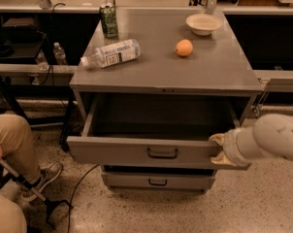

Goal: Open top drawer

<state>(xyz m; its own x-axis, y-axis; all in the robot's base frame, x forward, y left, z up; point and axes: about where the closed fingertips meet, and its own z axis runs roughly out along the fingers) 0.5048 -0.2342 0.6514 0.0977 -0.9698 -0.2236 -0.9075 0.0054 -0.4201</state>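
A speckled pale terrazzo floor (263,203) spreads beneath the grey metal desk (209,76); a thin black cable (82,178) trails over it near the desk's front left corner; a long grey metal rail (23,68) runs out from the left edge, with dark shelving behind; a seated person's khaki-trousered leg (15,140) is beyond that edge; the robot's jaws sit at the front right corner.

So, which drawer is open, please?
The top drawer, pulled out, tray showing; the lower drawer shows only its front. The gripper is at the top drawer's right end.
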